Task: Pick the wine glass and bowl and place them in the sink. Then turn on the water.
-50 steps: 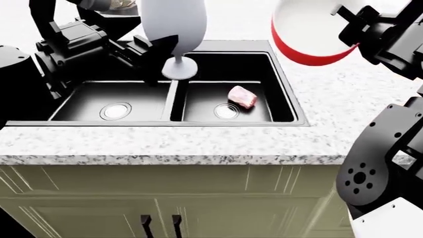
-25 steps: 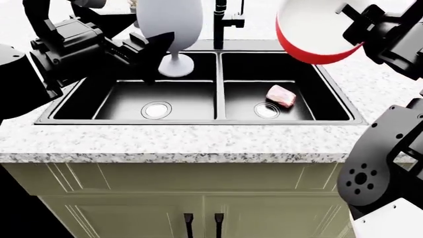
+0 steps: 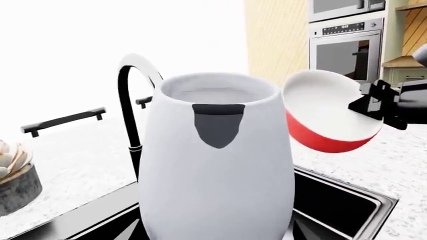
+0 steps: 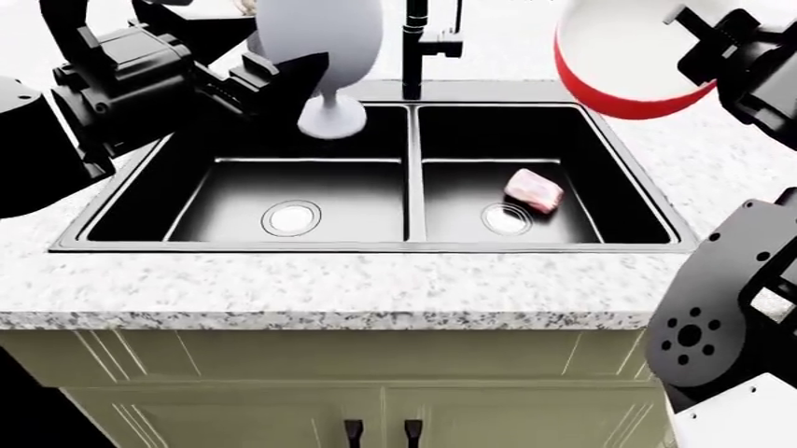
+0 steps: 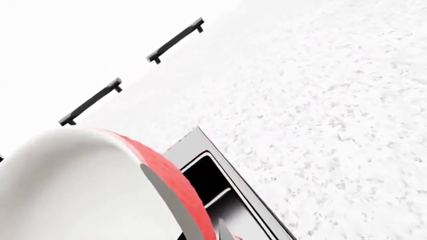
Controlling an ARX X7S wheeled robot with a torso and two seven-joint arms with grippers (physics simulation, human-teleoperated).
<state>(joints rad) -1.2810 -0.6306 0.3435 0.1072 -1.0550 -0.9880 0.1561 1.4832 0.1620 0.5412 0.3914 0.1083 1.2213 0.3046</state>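
My left gripper is shut on the pale grey-white wine glass, which it holds upright above the back of the left basin of the black sink. In the left wrist view the wine glass fills the frame, with a dark finger pad against its rim. The red-and-white bowl hangs tilted above the sink's back right corner, my right gripper shut on its rim. The right wrist view shows the bowl with a grey finger on its rim. The black faucet stands behind the divider. No water runs.
A small pink lump lies in the right basin near its drain. Speckled granite counter surrounds the sink. A cupcake-like object sits on the counter to the left of the faucet. Cabinet doors are below.
The head view has shifted, so the sink now sits centred and the faucet shows. The glass now hangs over the left basin instead of the divider. Both grippers keep their hold.
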